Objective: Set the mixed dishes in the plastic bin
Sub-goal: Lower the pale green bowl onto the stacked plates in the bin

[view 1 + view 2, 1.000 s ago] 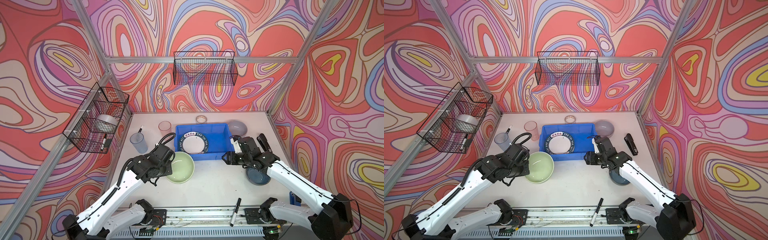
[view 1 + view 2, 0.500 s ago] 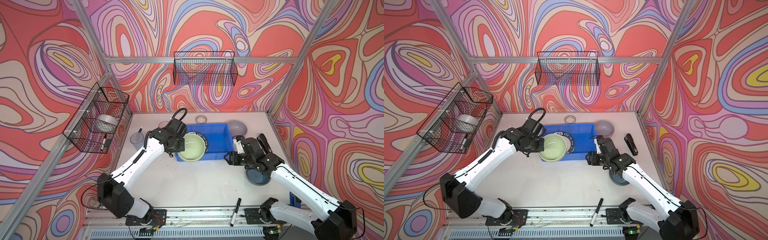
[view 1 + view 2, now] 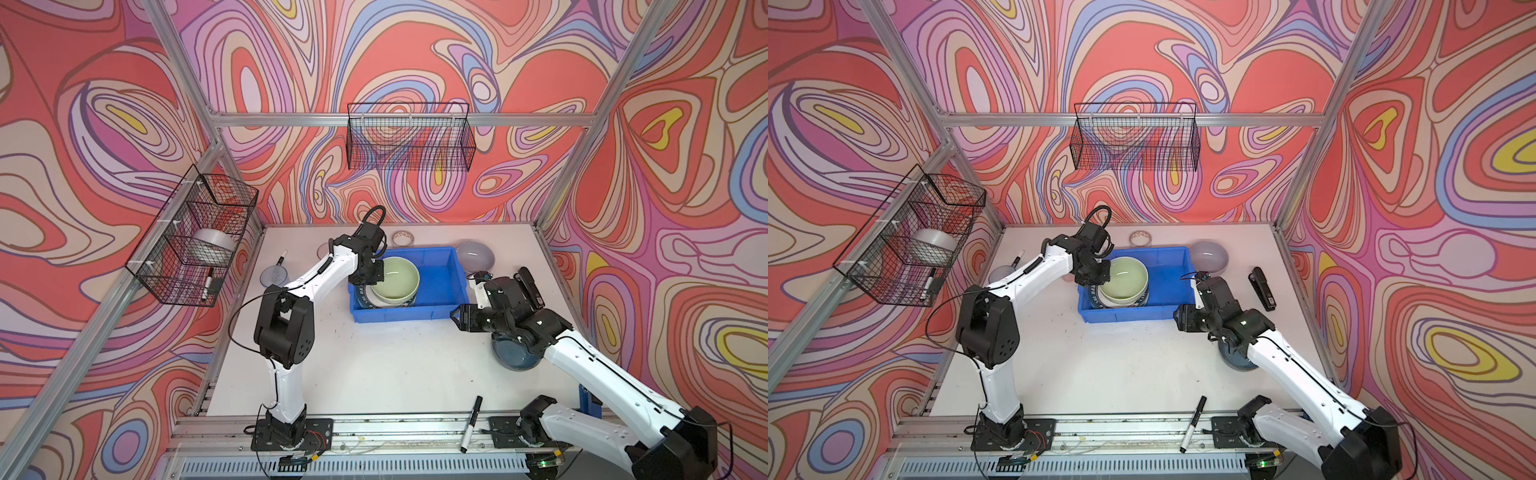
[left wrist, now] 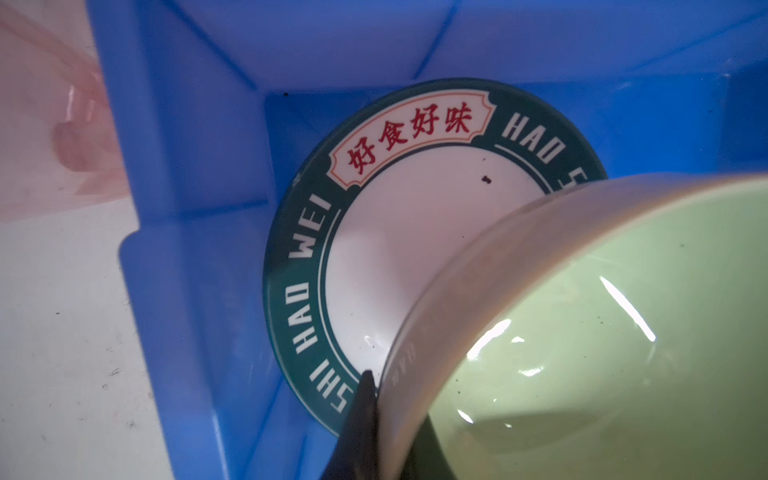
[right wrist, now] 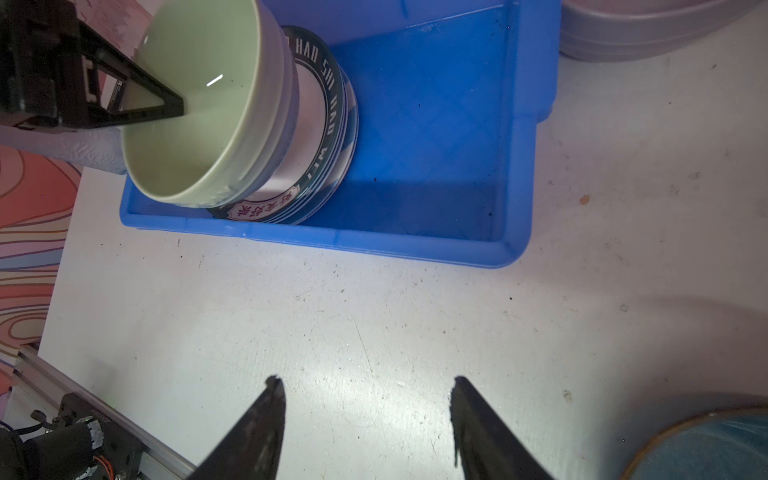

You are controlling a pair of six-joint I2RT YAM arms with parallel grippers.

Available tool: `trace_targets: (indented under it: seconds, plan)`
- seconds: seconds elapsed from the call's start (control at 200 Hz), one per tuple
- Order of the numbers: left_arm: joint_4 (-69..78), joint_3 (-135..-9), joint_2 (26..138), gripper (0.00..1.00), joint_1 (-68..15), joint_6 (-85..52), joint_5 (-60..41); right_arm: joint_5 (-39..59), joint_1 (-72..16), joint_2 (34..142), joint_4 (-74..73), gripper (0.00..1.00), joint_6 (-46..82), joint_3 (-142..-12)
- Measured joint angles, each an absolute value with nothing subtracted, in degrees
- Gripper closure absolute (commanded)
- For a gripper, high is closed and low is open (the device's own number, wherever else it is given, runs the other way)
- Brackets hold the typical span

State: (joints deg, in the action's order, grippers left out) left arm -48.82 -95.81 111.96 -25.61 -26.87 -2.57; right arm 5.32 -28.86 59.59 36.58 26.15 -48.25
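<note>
I am looking down on a white table [image 3: 374, 365] inside a booth with swirling red, pink and purple walls. A bright blue rectangular plastic bin [image 3: 399, 316] sits toward the back middle.

The left gripper [image 3: 368, 276] reaches over the bin's left end. Its fingers are pinched tight on the rim of a pale green ceramic bowl [image 3: 395, 276], 1 finger [image 4: 361, 411] outside the wall and the other inside. The bowl is tilted and sits inside the bin over a white plate with a dark lettered rim [image 4: 395, 232]. This plate tops a small stack lying flat on the bin floor. I cannot tell whether the bowl's base touches the plate.

The right gripper [image 5: 363, 380] hovers over bare table just in front of the bin's right front corner. Its 2 fingers are spread apart and hold nothing.

A dark blue bowl [image 3: 515, 357] stands on the table partly under the right arm. A lavender bowl [image 3: 476, 259] stands just beside the bin's far right corner. A pink translucent tumbler [image 4: 50, 137] stands just outside the bin's left wall. A bluish translucent tumbler [image 3: 274, 276] stands farther left, well apart from the bin.

A small tape roll [image 3: 403, 237] lies behind the bin. A black-and-white marker [image 3: 471, 424] lies at the front edge.
</note>
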Motion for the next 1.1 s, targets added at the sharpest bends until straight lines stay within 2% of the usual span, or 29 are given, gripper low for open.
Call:
trace_targets:
  seconds: [1.097]
  plan:
    - [-46.1,-96.7,116.4,1.0,-23.2,-25.0,-1.2,3.6,-28.9,57.5,38.2,0.35,26.0,-47.2]
